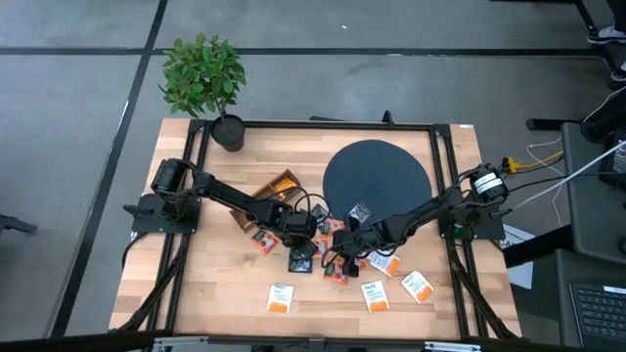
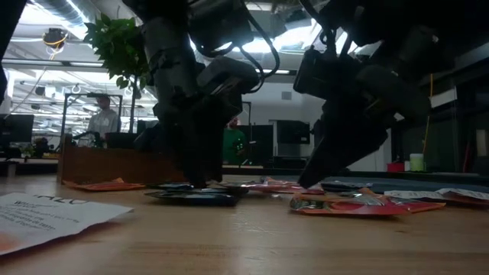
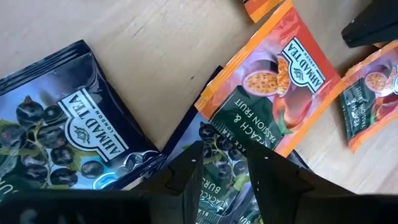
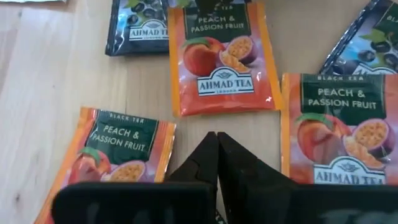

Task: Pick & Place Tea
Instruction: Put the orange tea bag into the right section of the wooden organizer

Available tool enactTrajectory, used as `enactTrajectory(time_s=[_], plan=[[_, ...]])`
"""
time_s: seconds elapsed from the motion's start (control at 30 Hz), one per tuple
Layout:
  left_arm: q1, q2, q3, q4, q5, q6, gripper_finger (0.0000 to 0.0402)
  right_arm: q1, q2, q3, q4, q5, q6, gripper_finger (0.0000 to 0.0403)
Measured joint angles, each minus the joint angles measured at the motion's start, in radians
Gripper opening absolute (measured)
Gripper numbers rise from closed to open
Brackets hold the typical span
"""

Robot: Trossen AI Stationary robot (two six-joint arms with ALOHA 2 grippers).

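the left gripper (image 1: 300, 256) hangs low over the middle of the wooden counter (image 1: 215, 284), its fingers (image 3: 186, 177) apart above a dark blue-black sachet (image 3: 214, 155) that lies partly under a red-orange sachet (image 3: 273, 93); nothing is clamped between them. another blue-black sachet (image 3: 59, 140) lies flat just beside it. behind this arm, toward the far left part of the counter, sits the brown wooden box (image 1: 277, 185), and a potted plant (image 1: 203, 78) stands at the far left corner. the large dark disc (image 1: 377, 178) rests near the far edge, right of centre. the right gripper (image 1: 335, 250) is down among the tea near the middle of the counter, fingers (image 4: 208, 158) pressed together over bare wood between three peach sachets (image 4: 221, 59), apparently holding nothing. white sachets with orange bands (image 1: 373, 294) lie flat along the near edge, well apart from both grippers.
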Motion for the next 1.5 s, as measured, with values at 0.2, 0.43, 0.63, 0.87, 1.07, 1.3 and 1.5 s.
enactTrajectory(time_s=[0.2,0.43,0.63,0.87,1.07,1.3,1.5], plan=[[0.0,0.0,0.0,0.056,0.008,0.005,0.0121,-0.008,0.081,0.021,0.075,-0.017,0.0,0.0011],[0.0,0.0,0.0,0.055,0.03,0.001,0.0121,-0.018,0.123,0.084,0.07,-0.026,-0.028,0.0011],[0.0,0.0,0.0,0.049,0.056,0.0,0.0111,-0.018,0.121,0.095,0.062,-0.028,-0.037,0.0012],[-0.002,0.0,0.0,0.033,0.053,0.016,0.0041,-0.018,0.121,0.096,0.055,-0.027,-0.031,0.0012],[-0.003,0.0,0.0,0.033,0.041,0.037,0.0004,-0.018,0.121,0.096,0.053,-0.027,-0.031,0.0012],[-0.004,-0.019,0.0,0.032,0.033,0.088,0.0002,-0.019,0.104,0.099,-0.01,-0.056,-0.026,0.0012],[-0.004,-0.078,0.0,-0.01,0.009,0.15,0.0002,-0.004,-0.006,0.093,-0.23,-0.056,-0.027,0.0012]])
